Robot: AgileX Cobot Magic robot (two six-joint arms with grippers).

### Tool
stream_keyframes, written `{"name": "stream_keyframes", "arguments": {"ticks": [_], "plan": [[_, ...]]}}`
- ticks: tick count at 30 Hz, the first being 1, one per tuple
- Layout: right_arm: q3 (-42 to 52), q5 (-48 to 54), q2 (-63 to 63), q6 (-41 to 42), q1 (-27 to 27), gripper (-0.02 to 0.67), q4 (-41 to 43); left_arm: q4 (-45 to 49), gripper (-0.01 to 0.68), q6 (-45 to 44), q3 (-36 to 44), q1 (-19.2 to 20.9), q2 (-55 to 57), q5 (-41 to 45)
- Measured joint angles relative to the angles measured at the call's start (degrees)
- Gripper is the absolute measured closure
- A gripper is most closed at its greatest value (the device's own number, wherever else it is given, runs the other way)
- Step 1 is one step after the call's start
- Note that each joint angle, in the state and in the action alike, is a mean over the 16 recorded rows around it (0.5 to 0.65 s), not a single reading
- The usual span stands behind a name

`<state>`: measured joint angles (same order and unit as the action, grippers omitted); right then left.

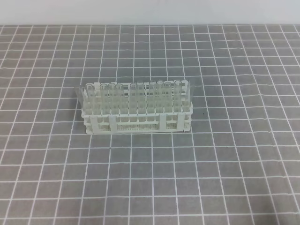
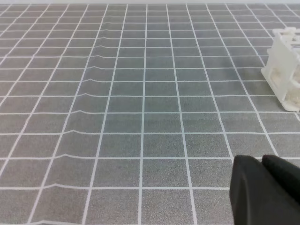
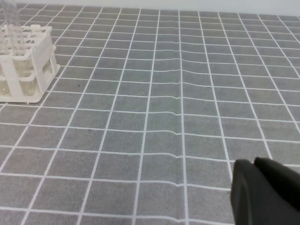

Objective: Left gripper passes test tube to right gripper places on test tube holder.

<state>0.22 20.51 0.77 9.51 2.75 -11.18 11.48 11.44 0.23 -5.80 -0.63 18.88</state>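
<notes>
Left wrist view: black two-fingered left hand [image 2: 263, 164] sits at the bottom right corner, fingers together, nothing between them. Beyond it, bare grey cloth-covered surface with a white grid [image 2: 140, 103], rippled along one line. White plastic lattice test tube holder [image 2: 283, 70] just enters at the far right edge, well apart from the hand.

Right wrist view: black right hand [image 3: 255, 165] at the bottom right corner, fingers closed, holding nothing. Holder lies far left in this view, well apart; clear tubes rise from it.

Exterior high view: only a small dark part of the robot visible at the bottom right edge. Holder stands alone near the middle of the surface, long side toward the camera. Slim transparent glass test tubes [image 1: 140, 91] stand upright in the near row, roughly ten or so; far rows look empty. No loose tube seen lying on the surface in any view, so the tube to be passed is presumably one of those in the rack; which one, cannot tell.

Handling judgement: tube is light, rigid, smooth glass, so slippery and breakable under a hard pinch or a sideways knock. Best taken on the exposed upper part above the lattice, lifted straight up to clear the hole, leaving free length for the right hand to grip at the pass.
</notes>
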Motion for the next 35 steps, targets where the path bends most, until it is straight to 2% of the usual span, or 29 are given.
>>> {"name": "stream_keyframes", "arguments": {"ticks": [35], "plan": [[0.0,0.0,-0.1,0.0,0.0,0.662,0.0,0.4,0.659,0.0,0.0,0.0,-0.3,0.1]]}}
